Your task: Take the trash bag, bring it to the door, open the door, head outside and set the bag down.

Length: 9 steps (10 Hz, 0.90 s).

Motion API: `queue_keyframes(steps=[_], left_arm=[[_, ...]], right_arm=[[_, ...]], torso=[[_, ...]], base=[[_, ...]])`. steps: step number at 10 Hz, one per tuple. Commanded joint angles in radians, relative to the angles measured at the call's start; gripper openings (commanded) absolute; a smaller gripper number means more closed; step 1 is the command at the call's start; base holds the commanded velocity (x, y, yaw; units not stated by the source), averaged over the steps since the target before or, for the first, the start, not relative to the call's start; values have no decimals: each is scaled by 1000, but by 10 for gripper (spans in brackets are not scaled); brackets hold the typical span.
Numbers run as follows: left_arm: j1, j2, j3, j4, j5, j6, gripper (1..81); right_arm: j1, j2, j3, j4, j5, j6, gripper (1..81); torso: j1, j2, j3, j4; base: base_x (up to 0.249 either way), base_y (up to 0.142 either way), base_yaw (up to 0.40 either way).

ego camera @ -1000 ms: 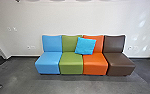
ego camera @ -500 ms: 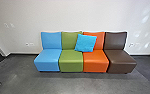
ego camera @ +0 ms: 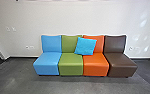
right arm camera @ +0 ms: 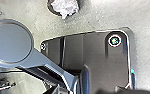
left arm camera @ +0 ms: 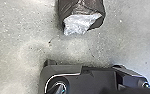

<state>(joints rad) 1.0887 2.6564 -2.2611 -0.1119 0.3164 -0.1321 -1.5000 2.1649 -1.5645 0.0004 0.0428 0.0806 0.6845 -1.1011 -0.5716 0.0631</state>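
Blue seat (ego camera: 47,63), green seat (ego camera: 71,63), orange seat (ego camera: 96,63), brown seat (ego camera: 122,63) in a row along the white wall (ego camera: 66,20). Turquoise cushion (ego camera: 85,46) tilted against the green and orange backrests. Trash bag (left arm camera: 79,8): dark, glossy, pale crumpled plastic at one end, seen over grey floor (left arm camera: 21,32) near the robot's base; can't tell if it's held. Left pincer, right pincer: can't tell if open or closed.

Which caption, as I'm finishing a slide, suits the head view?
Row of four chairs by a pale wall, blue cushion straddling the green chair and orange chair.
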Motion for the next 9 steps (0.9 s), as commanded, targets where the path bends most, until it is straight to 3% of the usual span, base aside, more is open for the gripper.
queue_keyframes(steps=[1,3,9], left_arm=[[-114,-16,1,-18,86,0,811],[-143,-7,-6,-26,121,-3,811],[-181,34,-46,-32,147,-4,811]], right_arm=[[31,-54,32,20,-63,5,811],[36,-67,46,20,-63,5,811],[112,-185,170,52,-66,4,811]], torso=[[63,-98,0,0],[106,-166,0,0],[236,-374,-181,0]], base=[[0,0,0],[0,0,0],[0,0,0]])
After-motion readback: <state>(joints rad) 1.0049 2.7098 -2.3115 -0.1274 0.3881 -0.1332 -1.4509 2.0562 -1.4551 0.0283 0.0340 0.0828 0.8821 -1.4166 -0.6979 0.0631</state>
